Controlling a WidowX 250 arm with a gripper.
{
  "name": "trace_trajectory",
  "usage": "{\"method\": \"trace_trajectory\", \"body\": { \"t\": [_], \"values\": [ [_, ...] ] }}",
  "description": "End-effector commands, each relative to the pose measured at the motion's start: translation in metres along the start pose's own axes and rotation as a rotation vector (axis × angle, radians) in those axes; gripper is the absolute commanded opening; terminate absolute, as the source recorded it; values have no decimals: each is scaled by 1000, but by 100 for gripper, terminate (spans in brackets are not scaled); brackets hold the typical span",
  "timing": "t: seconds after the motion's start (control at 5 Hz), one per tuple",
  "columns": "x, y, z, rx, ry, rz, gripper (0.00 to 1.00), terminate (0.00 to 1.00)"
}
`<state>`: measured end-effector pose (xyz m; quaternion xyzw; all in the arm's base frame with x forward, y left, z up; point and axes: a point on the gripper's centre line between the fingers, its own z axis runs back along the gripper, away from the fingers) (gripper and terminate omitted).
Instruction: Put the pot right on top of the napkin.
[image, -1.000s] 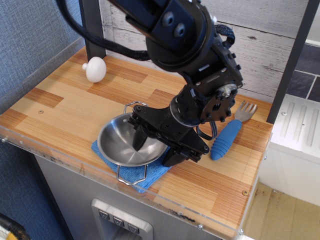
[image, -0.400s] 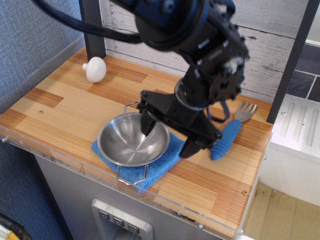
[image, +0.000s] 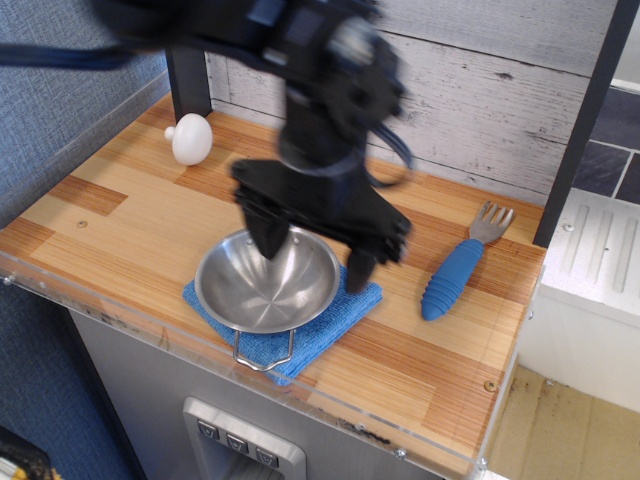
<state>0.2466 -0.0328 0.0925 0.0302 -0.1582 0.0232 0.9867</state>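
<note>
The shiny steel pot (image: 265, 285) sits on the blue napkin (image: 340, 318) near the table's front edge, one wire handle (image: 264, 352) sticking out over the front. My black gripper (image: 313, 252) is open and empty, raised just above the pot's far rim, one finger (image: 269, 238) over the rim and the other (image: 360, 270) to the right of it. The arm is blurred by motion.
A white round knob-like object (image: 191, 139) lies at the back left. A blue-handled fork (image: 455, 272) lies to the right of the napkin. A dark post (image: 188, 80) stands at the back left; the plank wall runs behind.
My gripper has let go of the pot, lifted, and moved left and back. The pot stays on the napkin.
</note>
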Motion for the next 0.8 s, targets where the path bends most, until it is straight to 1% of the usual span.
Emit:
{"method": "trace_trajectory", "body": {
  "t": [0.0,0.4,0.6],
  "values": [
    [-4,7,14,-91,-52,-19,100,0],
    [-4,7,14,-91,-52,-19,100,0],
    [-4,7,14,-91,-52,-19,100,100]
  ]
}}
